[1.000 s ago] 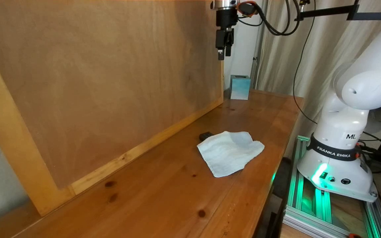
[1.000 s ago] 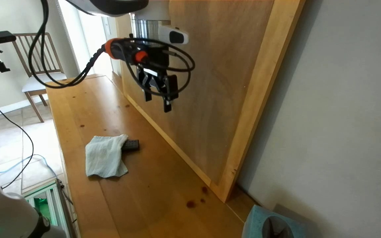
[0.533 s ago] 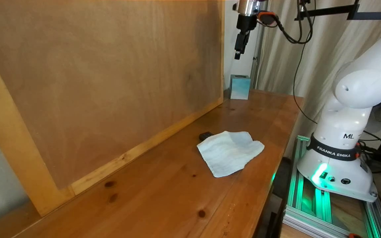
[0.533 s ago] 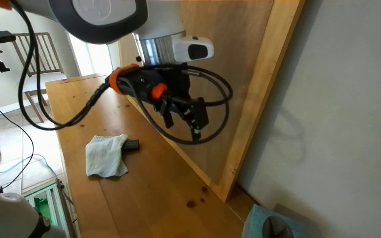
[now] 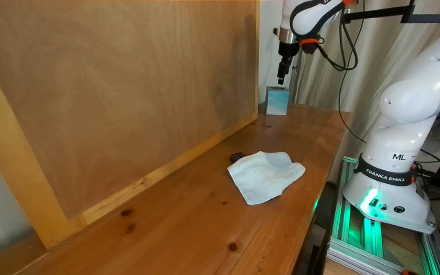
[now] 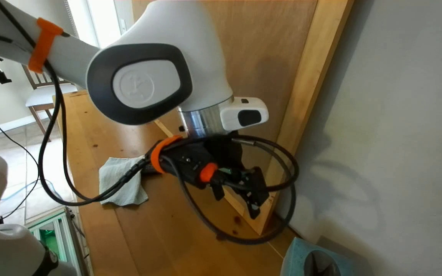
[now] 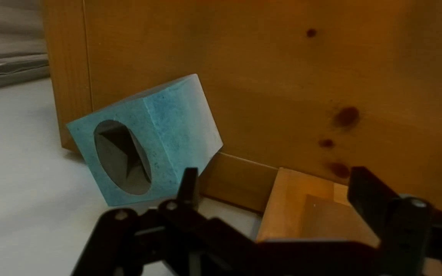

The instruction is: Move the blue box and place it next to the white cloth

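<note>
Ideally, the gripper [image 7: 274,178], spread wide and empty, should centre over the box [image 7: 157,132], square up to its walls, then descend. The cloth [image 5: 266,177] lies well apart from the box on the same table [image 5: 181,229]. The gripper is lower and nearer the box than half a second ago.

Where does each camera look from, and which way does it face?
An exterior view: raised, looking along the table toward the blue box at its far end; the arm, base and end effector show.
An exterior view: raised near the blue box, looking back along the table toward a chair; arm and end effector loom large.
Wrist view: on the arm, looking down at the blue box; fingers show below.
Both exterior views share the white cloth, from roughly opposite directions.
</note>
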